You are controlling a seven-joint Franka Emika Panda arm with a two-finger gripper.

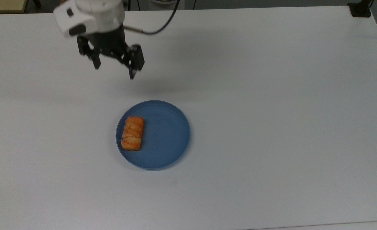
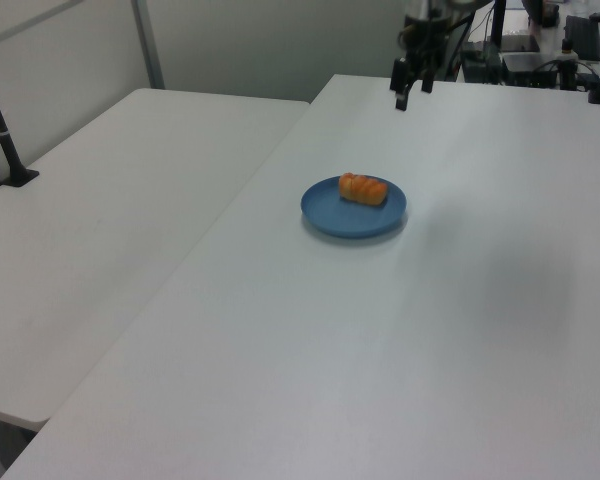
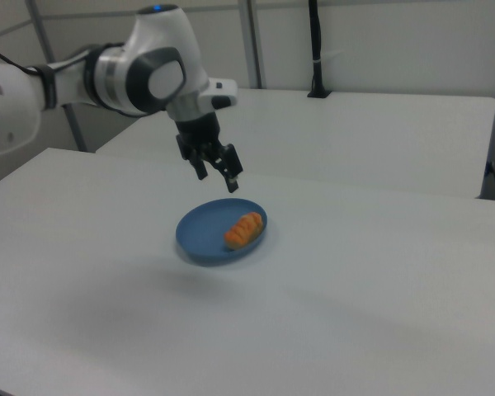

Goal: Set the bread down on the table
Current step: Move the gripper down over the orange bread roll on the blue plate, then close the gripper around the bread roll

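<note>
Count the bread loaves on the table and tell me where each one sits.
1. The bread lies on the blue plate, near the plate's edge on the top view's left; it is not on the table surface itself.

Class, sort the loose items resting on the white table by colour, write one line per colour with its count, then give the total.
Blue: 1, the plate
Orange-brown: 1, the bread, lying on the plate
Total: 2

The gripper hangs open above the table and holds nothing, so it adds no item.
</note>
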